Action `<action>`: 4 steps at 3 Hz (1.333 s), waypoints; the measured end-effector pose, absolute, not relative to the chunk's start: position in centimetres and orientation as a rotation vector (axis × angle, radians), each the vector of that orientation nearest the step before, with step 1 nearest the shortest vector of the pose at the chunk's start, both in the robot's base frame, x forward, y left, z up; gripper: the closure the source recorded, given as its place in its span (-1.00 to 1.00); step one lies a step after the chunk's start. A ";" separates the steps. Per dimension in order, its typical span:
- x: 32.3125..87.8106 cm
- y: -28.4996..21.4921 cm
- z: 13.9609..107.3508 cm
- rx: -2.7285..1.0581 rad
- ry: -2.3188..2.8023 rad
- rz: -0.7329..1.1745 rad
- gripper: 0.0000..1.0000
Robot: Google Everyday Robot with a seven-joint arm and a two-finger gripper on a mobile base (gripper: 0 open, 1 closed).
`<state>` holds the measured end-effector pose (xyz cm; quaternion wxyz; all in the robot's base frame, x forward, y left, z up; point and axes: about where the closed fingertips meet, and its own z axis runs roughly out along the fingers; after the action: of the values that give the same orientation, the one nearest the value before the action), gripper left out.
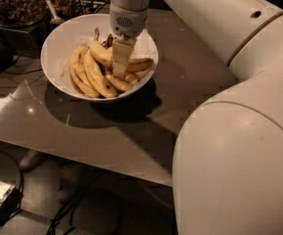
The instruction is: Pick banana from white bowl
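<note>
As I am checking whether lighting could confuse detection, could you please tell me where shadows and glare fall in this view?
Camera view: dim, warm light; the large round white bowl casts a dark shadow onto the glossy grey table towards the camera; a small glare spot sits left of that shadow; the gripper hangs inside the bowl, over the yellow bananas.

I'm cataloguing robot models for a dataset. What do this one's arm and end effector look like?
The arm is bulky: smooth, rounded off-white shells, a thin seam between segments, one small dark hole. A pale cylindrical wrist with a slotted grille carries the cream, tapering end effector, down inside the white bowl. No cables on it show.
</note>
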<state>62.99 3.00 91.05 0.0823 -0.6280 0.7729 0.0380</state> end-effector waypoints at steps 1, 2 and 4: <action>63.6 3.5 91.0 -1.857 2.288 0.111 0.35; 63.6 3.5 91.0 -1.857 2.287 0.111 0.83; 60.2 1.0 95.4 -1.799 2.103 0.186 1.00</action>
<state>60.19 1.01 95.44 0.1826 -0.6377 0.7454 0.0660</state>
